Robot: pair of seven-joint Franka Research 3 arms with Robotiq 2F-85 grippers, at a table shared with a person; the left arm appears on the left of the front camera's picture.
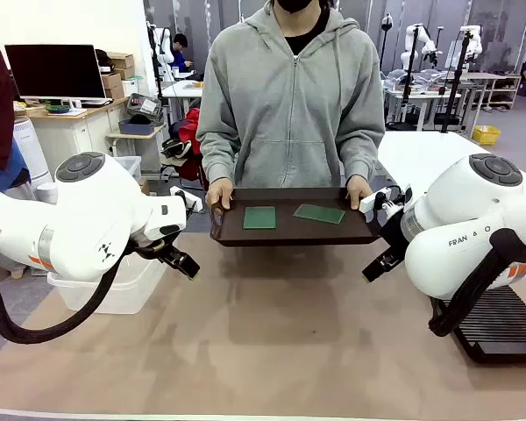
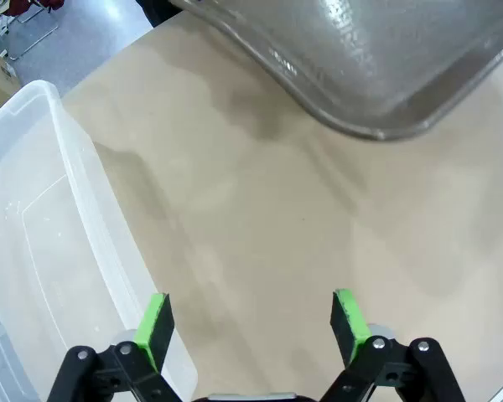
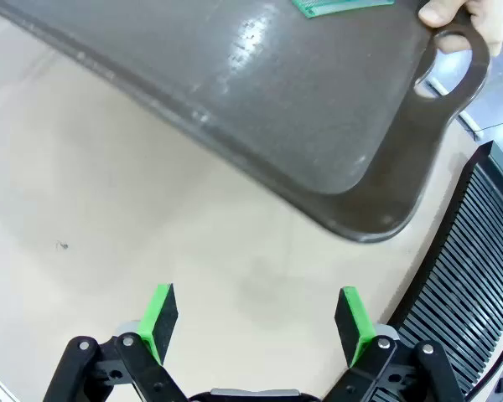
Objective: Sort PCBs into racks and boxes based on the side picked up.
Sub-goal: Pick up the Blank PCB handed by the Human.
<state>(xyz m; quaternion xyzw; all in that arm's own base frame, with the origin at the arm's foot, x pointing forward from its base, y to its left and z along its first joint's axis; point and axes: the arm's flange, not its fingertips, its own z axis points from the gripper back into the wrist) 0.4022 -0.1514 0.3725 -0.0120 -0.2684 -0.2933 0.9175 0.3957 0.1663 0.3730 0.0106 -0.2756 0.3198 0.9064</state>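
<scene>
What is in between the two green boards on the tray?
Nothing but bare dark tray. In the front view the left PCB and the right PCB lie apart, with an empty strip between them.

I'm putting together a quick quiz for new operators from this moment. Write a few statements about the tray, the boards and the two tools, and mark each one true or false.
1. Both thin green rectangular circuit boards lie on the dark brown handled tray. True.
2. The tray rests flat on the tan table. False: the person's hands hold it by its ends, raised above the table.
3. The left tool is shut on a board. False: it is open and empty, beside the clear plastic tub.
4. The right tool is open, with the slotted black rack to one side. True.
</scene>
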